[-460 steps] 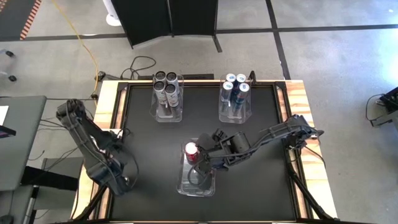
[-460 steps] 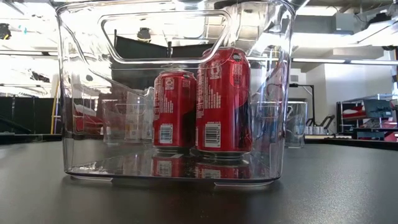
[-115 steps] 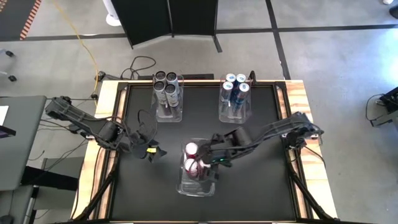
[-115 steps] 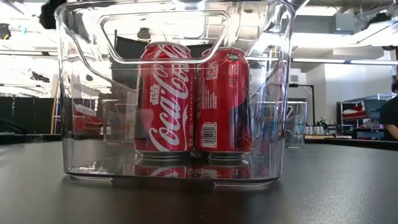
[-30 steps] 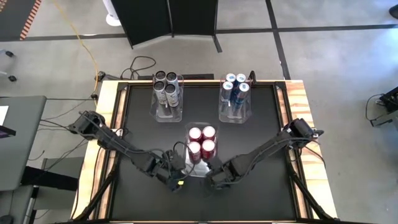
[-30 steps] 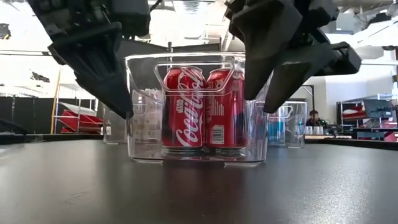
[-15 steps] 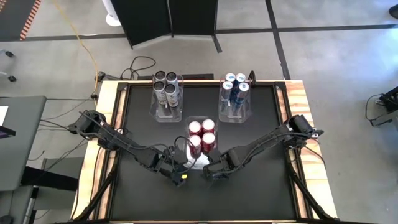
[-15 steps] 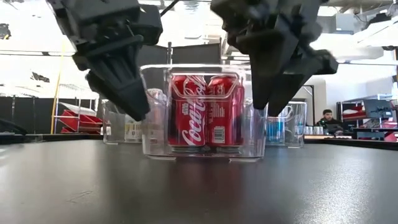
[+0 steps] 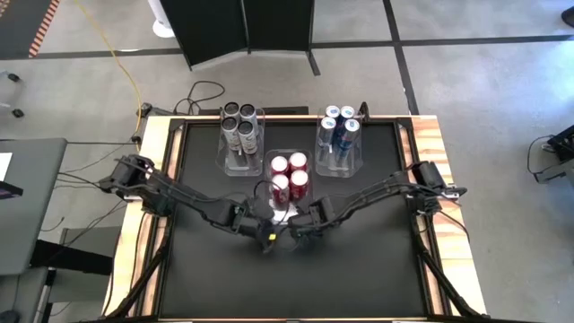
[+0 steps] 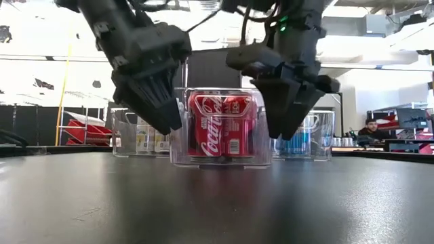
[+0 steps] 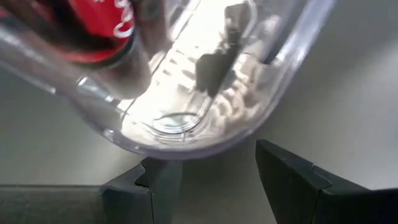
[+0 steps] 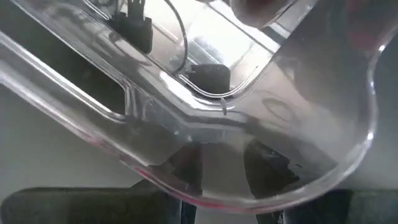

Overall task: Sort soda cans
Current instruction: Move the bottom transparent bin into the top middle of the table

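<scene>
Four red cans (image 9: 289,175) are packed inside a clear middle bin (image 9: 285,213) on the black table (image 9: 377,269). This bin is the landmark. Behind it and to its left, a second clear bin (image 9: 242,161) is filled with four dark grey cans (image 9: 241,122). Behind it and to its right, a third clear bin (image 9: 339,163) is filled with four blue-and-silver cans (image 9: 340,123).

The left gripper (image 9: 262,225) is placed at the near left corner of the middle bin. Its fingers (image 11: 149,186) are spread apart, and the bin's rounded corner is seen just in front of them. The right gripper (image 9: 300,226) is placed at the near right corner. Its fingers are partly open, and they are blurred behind the plastic wall. In the low view, a person (image 10: 369,129) is seen far behind the middle bin.
</scene>
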Available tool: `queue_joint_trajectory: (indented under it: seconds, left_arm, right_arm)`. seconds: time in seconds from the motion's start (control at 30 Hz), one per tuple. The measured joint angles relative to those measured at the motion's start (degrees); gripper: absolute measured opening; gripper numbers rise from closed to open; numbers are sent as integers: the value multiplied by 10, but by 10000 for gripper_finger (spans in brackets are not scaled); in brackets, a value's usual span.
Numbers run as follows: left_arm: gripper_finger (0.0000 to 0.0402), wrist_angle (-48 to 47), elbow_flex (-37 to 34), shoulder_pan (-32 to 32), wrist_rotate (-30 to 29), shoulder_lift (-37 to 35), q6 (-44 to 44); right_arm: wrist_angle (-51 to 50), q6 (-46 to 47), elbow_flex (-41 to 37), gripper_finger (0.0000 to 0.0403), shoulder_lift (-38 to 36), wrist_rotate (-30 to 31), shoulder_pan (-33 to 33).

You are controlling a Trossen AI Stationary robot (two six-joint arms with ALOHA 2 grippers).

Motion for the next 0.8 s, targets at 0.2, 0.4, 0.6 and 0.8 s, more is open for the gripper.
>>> queue_joint_trajectory:
  seconds: [0.2, 0.4, 0.6, 0.8]
  left_arm:
    - [196, -26, 0, 59, -7, 0, 7]
    - [196, -25, 0, 108, 3, 0, 50]
    - [196, -25, 0, 151, 5, 0, 56]
    - [196, -19, 0, 190, 30, 0, 68]
  right_arm:
    - [4, -51, 1, 136, 0, 0, -31]
    - [-1, -113, 1, 136, 0, -6, -75]
    - [-5, -166, 1, 136, 0, -5, -127]
    - [-13, -223, 1, 136, -1, -7, -178]
